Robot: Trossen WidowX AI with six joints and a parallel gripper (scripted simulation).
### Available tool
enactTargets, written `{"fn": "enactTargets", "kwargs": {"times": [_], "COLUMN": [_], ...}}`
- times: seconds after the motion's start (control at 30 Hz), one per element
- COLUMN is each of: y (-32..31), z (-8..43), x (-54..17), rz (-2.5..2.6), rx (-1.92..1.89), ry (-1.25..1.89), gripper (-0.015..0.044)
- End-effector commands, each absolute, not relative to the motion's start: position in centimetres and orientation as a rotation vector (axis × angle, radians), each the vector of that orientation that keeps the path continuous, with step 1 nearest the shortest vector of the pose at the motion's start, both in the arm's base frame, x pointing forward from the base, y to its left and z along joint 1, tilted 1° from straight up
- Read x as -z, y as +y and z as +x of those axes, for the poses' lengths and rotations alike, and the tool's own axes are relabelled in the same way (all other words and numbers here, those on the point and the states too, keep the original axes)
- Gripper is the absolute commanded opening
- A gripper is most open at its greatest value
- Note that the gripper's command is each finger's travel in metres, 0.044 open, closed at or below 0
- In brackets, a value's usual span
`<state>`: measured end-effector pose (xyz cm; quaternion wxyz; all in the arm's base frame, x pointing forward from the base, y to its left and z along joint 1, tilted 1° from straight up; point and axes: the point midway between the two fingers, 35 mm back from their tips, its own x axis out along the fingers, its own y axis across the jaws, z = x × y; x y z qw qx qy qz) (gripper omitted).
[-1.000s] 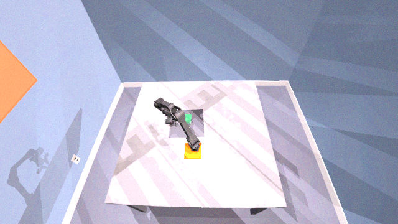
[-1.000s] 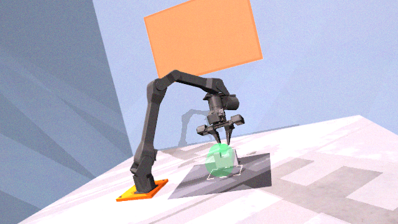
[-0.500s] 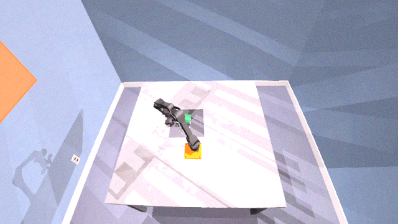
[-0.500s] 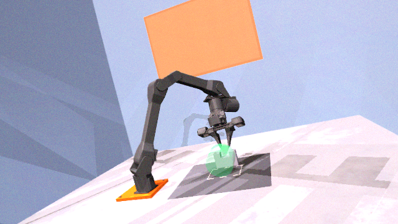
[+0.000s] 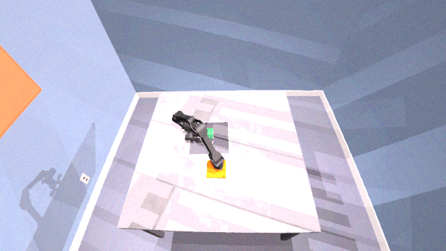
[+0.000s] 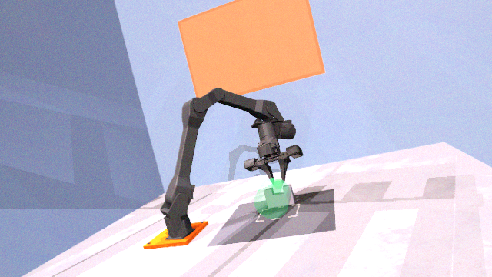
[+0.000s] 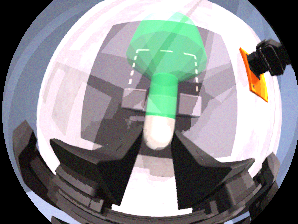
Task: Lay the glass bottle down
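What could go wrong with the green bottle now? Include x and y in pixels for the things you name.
The green bottle (image 6: 271,201) (image 7: 165,47) is glass and its neck is between the fingers (image 6: 284,169), so opening too early might drop it. Its neck is above the gap in the grey rest (image 6: 291,194) (image 7: 190,105); coming down crooked could knock a side. Its body might also land outside the dashed outline (image 6: 296,215) (image 7: 197,75).

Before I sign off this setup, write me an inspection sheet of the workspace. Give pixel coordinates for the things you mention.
Surface: pale table (image 5: 265,195) (image 6: 388,238) with a dark grey mat (image 5: 221,148) (image 6: 320,219) (image 7: 220,120).
Job's things: green bottle (image 6: 269,204) (image 7: 162,47), white-tipped neck at the grey rest (image 6: 292,195) (image 7: 134,99); dashed outline (image 6: 296,215) (image 7: 197,75) on the mat. Full seating: cannot tell.
Clutter: nothing seen.
Grippers: end effector (image 6: 278,180) (image 7: 157,131) closed on the bottle's neck.
Cables: nothing seen.
Surroundings: blue walls, orange panel (image 5: 15,92) (image 6: 251,48), wall outlet (image 5: 84,178).
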<state>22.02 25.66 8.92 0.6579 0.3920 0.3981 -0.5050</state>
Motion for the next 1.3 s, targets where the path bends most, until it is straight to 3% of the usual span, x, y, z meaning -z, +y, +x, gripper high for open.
{"fn": "enactTargets", "kwargs": {"times": [0.0,1.27], "y": [25.46,25.37], "z": [22.01,21.97], "x": [-8.74,-8.12], "rz": [0.886,0.919], "rx": [1.146,1.122], "ry": [0.901,0.914], "gripper": [0.0113,0.0113]}}
